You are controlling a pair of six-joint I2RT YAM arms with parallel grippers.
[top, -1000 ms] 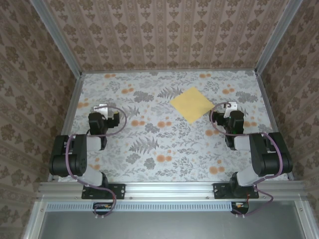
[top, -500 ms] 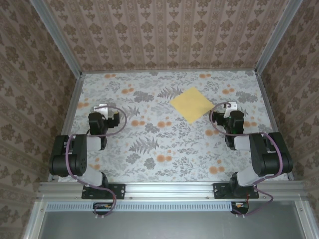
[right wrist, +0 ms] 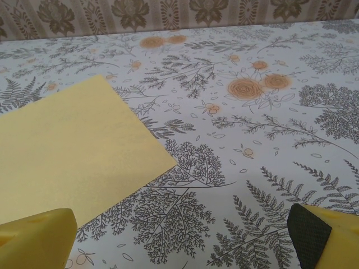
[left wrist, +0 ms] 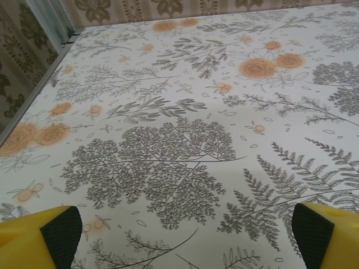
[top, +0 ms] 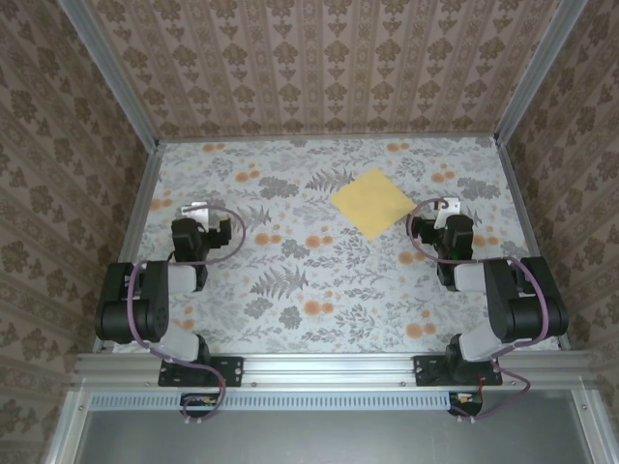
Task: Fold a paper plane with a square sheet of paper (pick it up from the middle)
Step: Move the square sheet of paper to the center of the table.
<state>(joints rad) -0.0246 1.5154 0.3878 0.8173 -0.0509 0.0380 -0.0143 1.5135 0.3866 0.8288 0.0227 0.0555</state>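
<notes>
The square sheet of paper point(top: 372, 202) lies flat and unfolded on the floral table, turned like a diamond, at the back centre-right. In the right wrist view the sheet point(right wrist: 73, 151) spreads over the left half, one corner pointing right. My right gripper point(top: 447, 209) rests just right of the sheet, open, its yellow fingertips point(right wrist: 322, 238) wide apart with nothing between them. My left gripper point(top: 196, 210) sits far left of the sheet, open over bare tablecloth, its fingertips point(left wrist: 56, 232) at the bottom corners of its wrist view. No folded paper plane is in view.
The table point(top: 319, 271) carries a floral print with grey ferns and small orange blotches. Patterned walls and aluminium posts point(top: 106, 72) close in the back and sides. A metal rail point(left wrist: 33, 92) edges the table's left side.
</notes>
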